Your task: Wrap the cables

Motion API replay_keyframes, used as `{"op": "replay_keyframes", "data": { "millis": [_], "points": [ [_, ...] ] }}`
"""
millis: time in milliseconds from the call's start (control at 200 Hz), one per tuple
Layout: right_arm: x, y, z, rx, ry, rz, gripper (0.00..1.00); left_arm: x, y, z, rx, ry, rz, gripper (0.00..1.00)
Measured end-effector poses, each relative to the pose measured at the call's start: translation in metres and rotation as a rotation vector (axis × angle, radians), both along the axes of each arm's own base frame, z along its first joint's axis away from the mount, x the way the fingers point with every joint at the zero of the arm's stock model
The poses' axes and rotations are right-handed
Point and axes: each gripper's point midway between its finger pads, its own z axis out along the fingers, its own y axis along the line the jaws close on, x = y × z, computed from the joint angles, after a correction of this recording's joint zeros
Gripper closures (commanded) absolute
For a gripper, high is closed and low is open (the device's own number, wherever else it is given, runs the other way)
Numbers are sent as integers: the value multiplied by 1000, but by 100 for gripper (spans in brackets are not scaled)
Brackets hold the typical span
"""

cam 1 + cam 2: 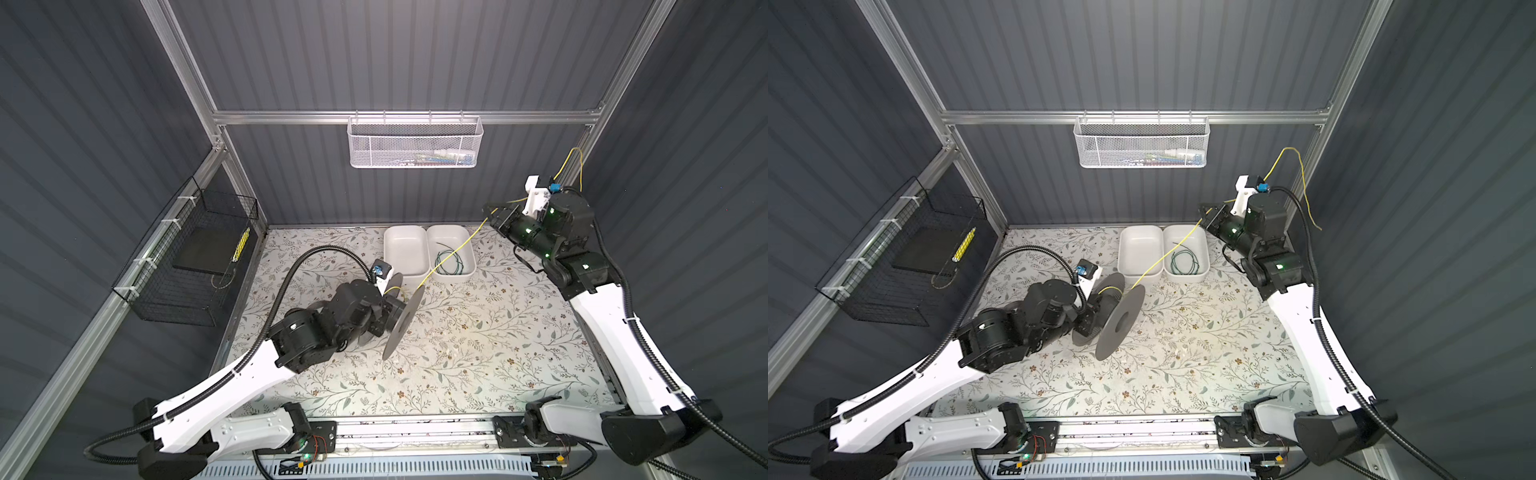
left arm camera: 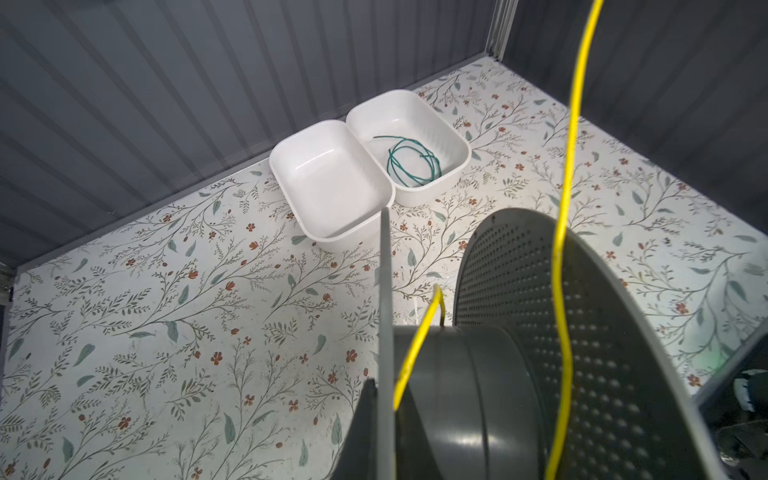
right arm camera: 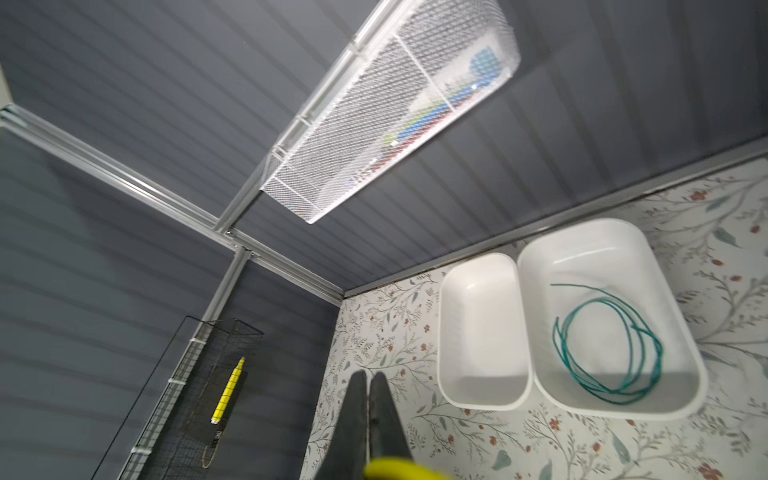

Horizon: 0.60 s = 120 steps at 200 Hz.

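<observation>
A: Where's the yellow cable [image 1: 465, 241]?
B: Pinched in the right gripper [image 3: 368, 386], whose fingers are pressed together on it. In both top views it runs straight from there toward seven o'clock, over the white bin [image 3: 681, 324], down to the grey spool [image 1: 1121, 320]. A loose bit arcs over the hub.
A: And the left gripper [image 1: 1084, 322]?
B: Clamped on the spool's near flange, at nine o'clock from the hub.
A: The green cable [image 3: 611, 390]?
B: Coiled inside that bin, at twelve o'clock on the table [image 1: 478, 353], well apart from both grippers.
</observation>
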Motion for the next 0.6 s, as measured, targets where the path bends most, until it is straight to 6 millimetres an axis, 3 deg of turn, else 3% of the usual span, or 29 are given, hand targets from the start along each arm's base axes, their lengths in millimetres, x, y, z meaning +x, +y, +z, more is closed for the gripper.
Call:
{"op": "replay_keyframes", "data": {
  "millis": [165, 250, 345, 450, 600],
  "points": [
    [11, -19, -53, 79, 113, -2, 100, -9, 7, 11, -40, 5, -17, 100],
    [13, -28, -69, 140, 153, 11, 100, -11, 6, 9, -42, 20, -23, 100],
    [15, -36, -66, 213, 149, 35, 100, -14, 5, 2, -41, 46, -30, 100],
    [15, -34, -55, 289, 104, 97, 100, -17, 2, -5, -49, 70, -41, 100],
    [20, -29, -56, 354, 95, 146, 96, -19, -1, -8, -63, 90, -51, 100]
  ]
}}
